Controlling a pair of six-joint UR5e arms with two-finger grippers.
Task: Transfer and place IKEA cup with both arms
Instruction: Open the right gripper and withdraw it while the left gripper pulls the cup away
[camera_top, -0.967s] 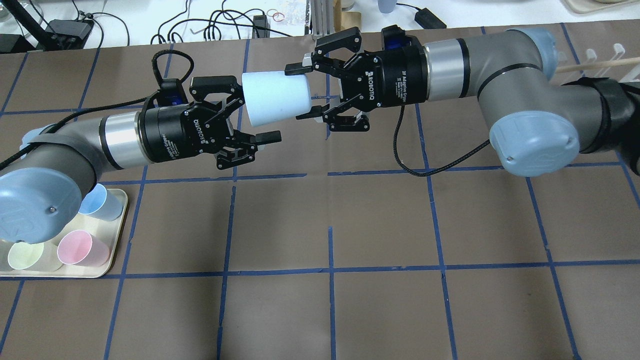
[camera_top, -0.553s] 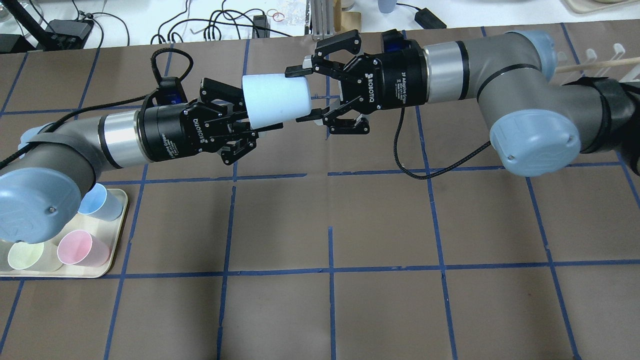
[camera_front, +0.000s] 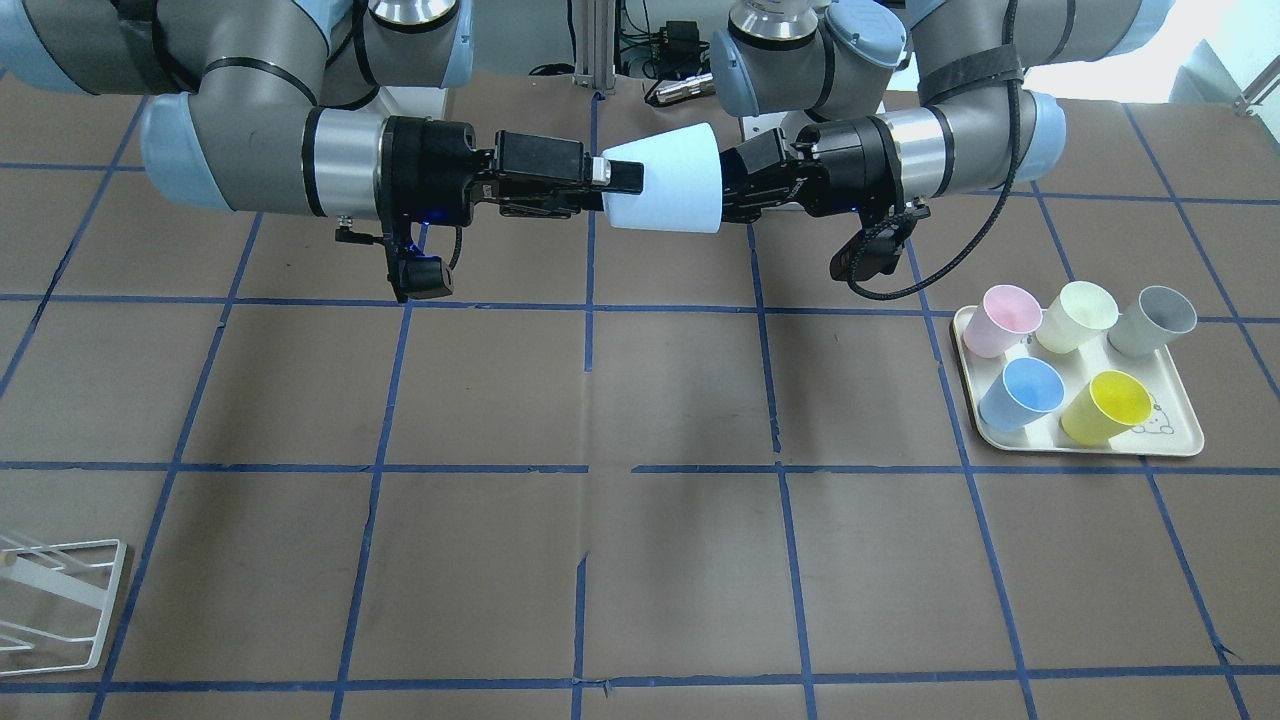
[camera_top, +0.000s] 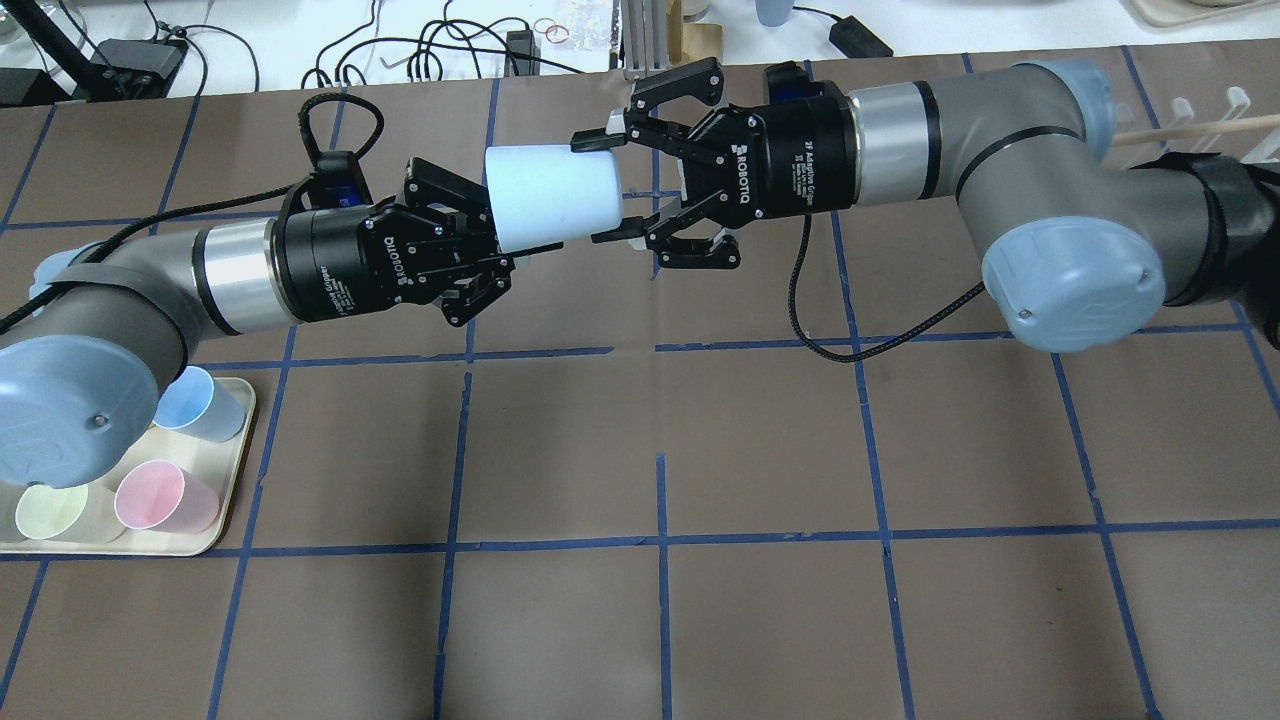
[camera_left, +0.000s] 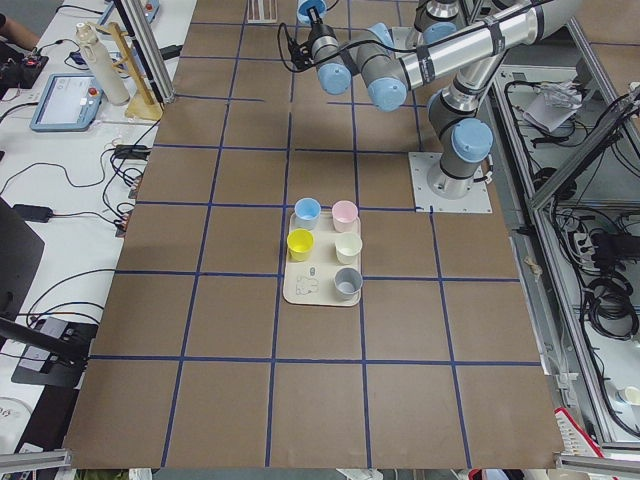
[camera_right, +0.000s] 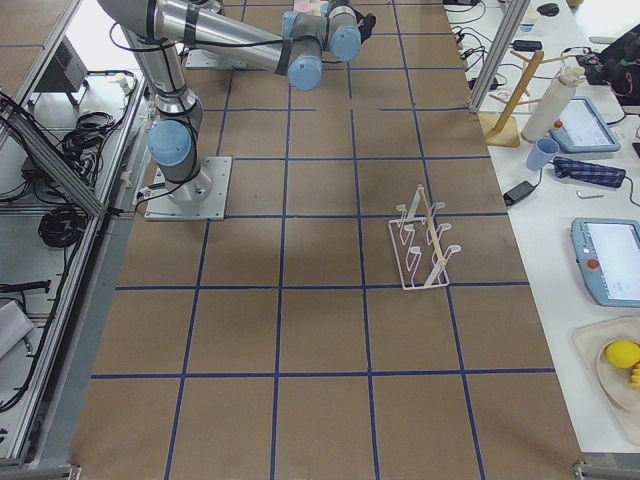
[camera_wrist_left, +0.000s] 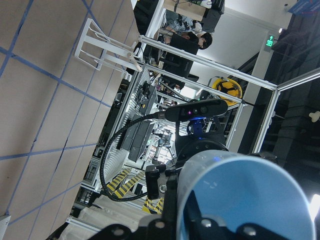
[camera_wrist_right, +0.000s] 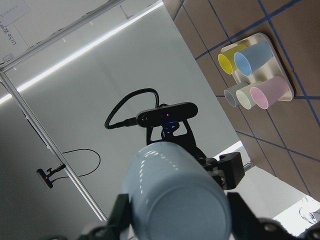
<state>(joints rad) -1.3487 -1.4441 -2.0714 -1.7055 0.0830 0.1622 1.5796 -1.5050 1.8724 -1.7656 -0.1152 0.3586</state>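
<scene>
The pale ice-blue IKEA cup (camera_top: 550, 200) hangs on its side above the table's far middle, wide end towards my left arm. My left gripper (camera_top: 500, 252) is shut on the rim at that wide end. Around the narrow base sits my right gripper (camera_top: 607, 190), its fingers pressed on the wall on the near and far sides, shut on the cup. In the front-facing view the cup (camera_front: 665, 185) bridges the right gripper (camera_front: 620, 178) and the left gripper (camera_front: 735, 190). The left wrist view looks into the cup's bluer inside (camera_wrist_left: 245, 200); the right wrist view shows its base (camera_wrist_right: 177, 200).
A cream tray (camera_front: 1180, 440) near my left arm holds pink, pale yellow, grey, sky-blue and yellow cups; in the overhead view the tray (camera_top: 235, 470) lies partly under my left elbow. A white wire rack (camera_front: 60, 600) stands on my right side.
My left gripper, open beside the cup's wide end a second ago, has shut on its rim. The right gripper and the cup have barely moved.
</scene>
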